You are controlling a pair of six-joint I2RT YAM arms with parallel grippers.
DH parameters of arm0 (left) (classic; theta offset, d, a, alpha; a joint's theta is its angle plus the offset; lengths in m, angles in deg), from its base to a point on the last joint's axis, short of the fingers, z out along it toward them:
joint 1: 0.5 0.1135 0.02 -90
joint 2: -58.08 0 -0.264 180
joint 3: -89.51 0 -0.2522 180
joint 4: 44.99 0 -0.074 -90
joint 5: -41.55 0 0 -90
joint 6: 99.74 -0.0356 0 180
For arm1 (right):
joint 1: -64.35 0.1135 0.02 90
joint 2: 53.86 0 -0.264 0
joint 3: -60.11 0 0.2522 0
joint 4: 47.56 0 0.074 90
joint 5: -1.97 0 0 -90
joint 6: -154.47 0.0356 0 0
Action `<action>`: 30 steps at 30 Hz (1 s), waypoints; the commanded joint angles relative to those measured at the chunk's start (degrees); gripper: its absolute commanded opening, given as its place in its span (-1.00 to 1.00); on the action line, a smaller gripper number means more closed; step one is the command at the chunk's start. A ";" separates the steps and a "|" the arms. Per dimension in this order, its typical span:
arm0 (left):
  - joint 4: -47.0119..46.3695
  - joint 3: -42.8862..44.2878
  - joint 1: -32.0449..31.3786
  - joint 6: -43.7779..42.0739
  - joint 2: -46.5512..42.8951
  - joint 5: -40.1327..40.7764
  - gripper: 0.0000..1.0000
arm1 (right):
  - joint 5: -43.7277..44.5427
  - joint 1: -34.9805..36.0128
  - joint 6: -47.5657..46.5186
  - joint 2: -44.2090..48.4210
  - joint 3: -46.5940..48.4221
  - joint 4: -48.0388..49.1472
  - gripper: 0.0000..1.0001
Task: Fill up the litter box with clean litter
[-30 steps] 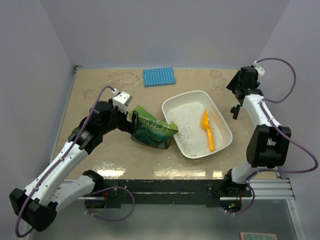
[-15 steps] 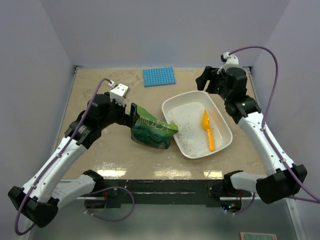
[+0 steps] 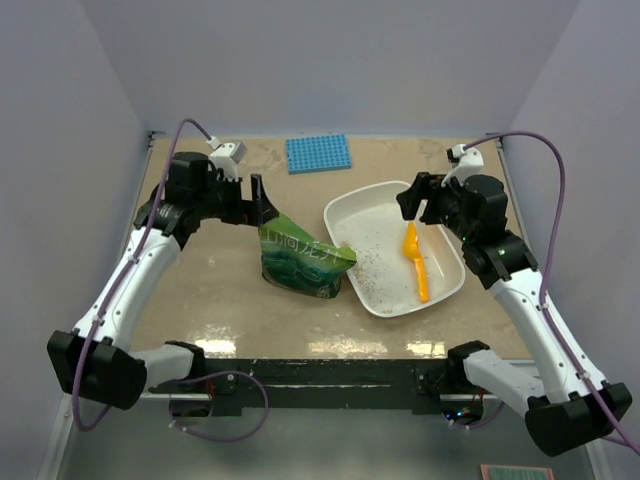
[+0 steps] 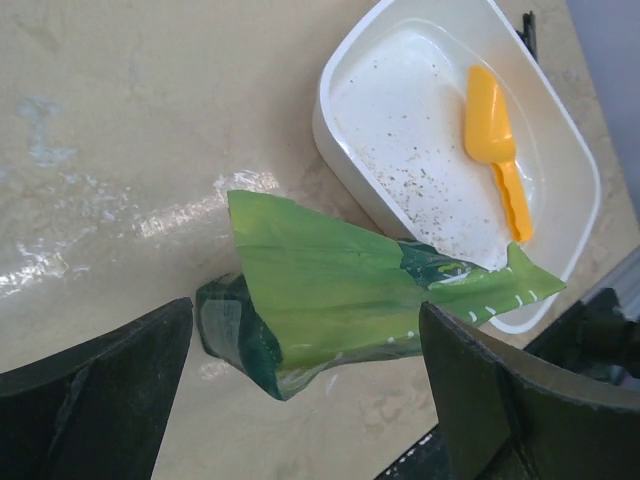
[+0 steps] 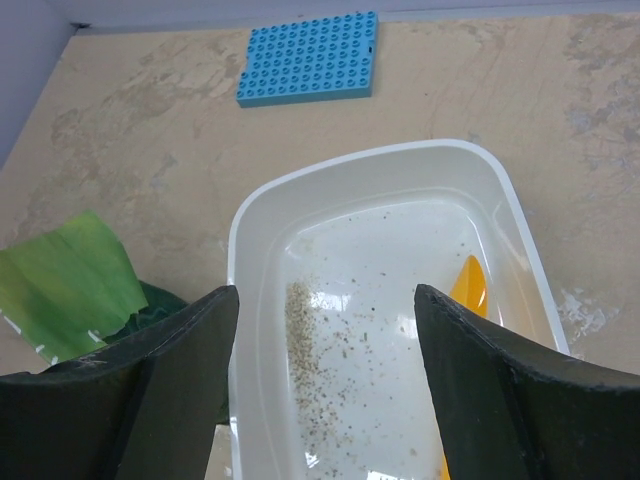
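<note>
My left claw (image 3: 256, 198) is wide open, hanging over the green bag (image 3: 300, 262) mid-table. The right claw (image 3: 418, 200) is open too, holding nothing, above the litter box (image 3: 372, 220) toward the table's right edge. There's only a thin sprinkle of litter (image 3: 365, 262) in there, plus the orange scoop (image 3: 415, 258).

The litter box (image 3: 380, 187) is smooth, glossy white plastic — dusted with gritty, matt clean litter (image 3: 365, 262). The green bag (image 3: 300, 258) looks like crinkly foil, the orange scoop (image 3: 414, 255) smooth plastic, the blue mat (image 3: 318, 152) studded plastic — the mottled worktop (image 3: 200, 270) faintly shiny.
</note>
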State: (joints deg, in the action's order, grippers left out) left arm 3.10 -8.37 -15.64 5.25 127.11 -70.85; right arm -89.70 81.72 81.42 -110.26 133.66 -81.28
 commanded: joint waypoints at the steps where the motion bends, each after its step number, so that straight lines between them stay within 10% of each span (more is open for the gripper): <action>1: -0.40 0.03 9.84 5.58 4.16 -21.88 1.00 | -1.84 0.21 -1.83 4.01 -1.87 -1.03 0.51; 30: -24.56 -14.30 12.06 18.59 5.85 -47.04 1.00 | -3.34 0.21 -1.13 11.58 -8.02 -3.76 0.51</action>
State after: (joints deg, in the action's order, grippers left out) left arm -14.80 -21.90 -3.51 21.14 133.49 -112.48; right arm -92.13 81.72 79.89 -99.85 126.07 -84.78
